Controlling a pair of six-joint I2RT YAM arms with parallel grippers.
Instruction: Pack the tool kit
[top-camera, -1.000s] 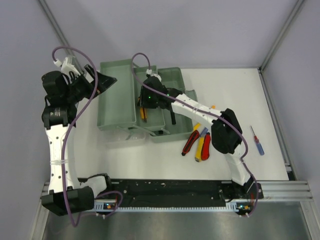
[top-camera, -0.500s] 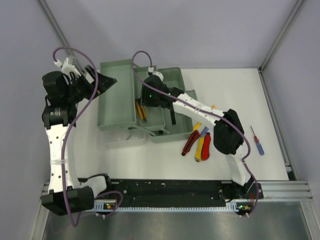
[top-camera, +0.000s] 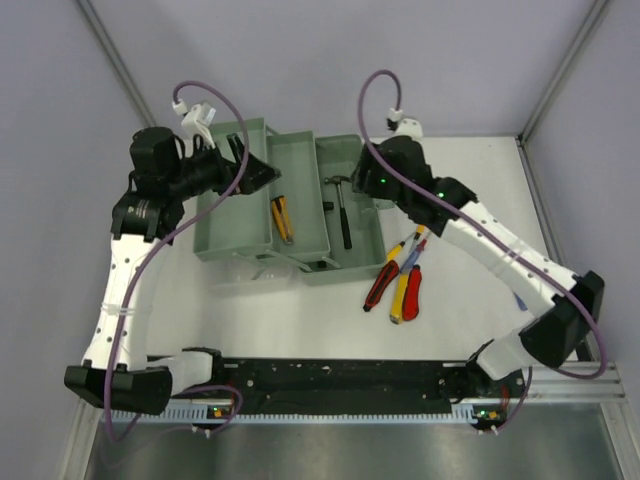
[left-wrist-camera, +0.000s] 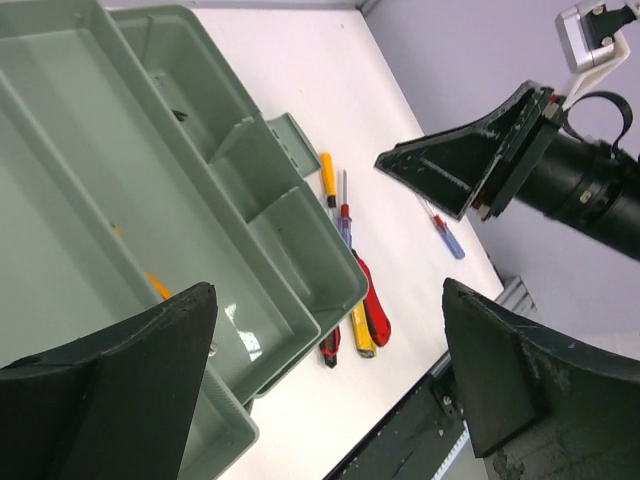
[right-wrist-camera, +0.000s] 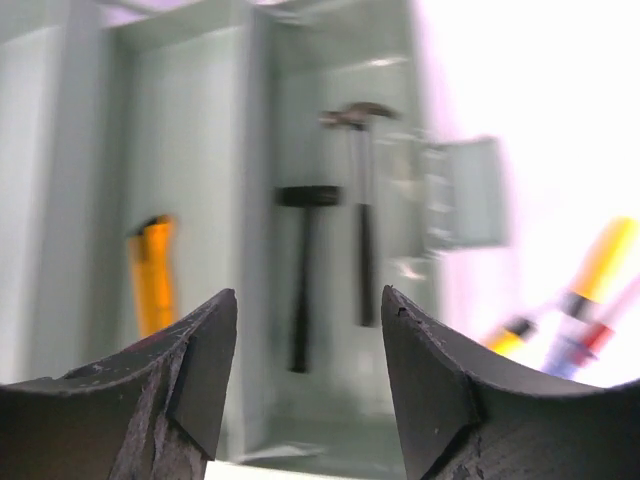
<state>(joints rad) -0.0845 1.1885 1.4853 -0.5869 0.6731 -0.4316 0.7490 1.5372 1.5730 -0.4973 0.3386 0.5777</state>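
Note:
The grey-green toolbox (top-camera: 232, 215) lies open with its tiered trays spread out. A yellow-handled tool (top-camera: 283, 218) lies in the middle tray. Two black hammers (top-camera: 345, 215) rest in the right tray, seen blurred in the right wrist view as hammers (right-wrist-camera: 365, 240) beside the yellow-handled tool (right-wrist-camera: 150, 270). My right gripper (top-camera: 368, 180) hovers open and empty above the right tray's far right corner. My left gripper (top-camera: 255, 168) stands wide open and empty over the left tray's right edge. In the left wrist view the left gripper (left-wrist-camera: 325, 370) frames the toolbox (left-wrist-camera: 150, 200).
Red-handled pliers (top-camera: 380, 285), a yellow tool (top-camera: 402, 295) and a red tool (top-camera: 412, 290) lie on the white table right of the toolbox, with screwdrivers (top-camera: 410, 245) just above them. A blue-handled screwdriver (left-wrist-camera: 447, 238) lies farther right. The black base rail (top-camera: 330, 385) runs along the near edge.
My right gripper has opened, left the yellow-handled tool in the middle tray and pulled back to the right. My left gripper has swung right, over the toolbox's left tray.

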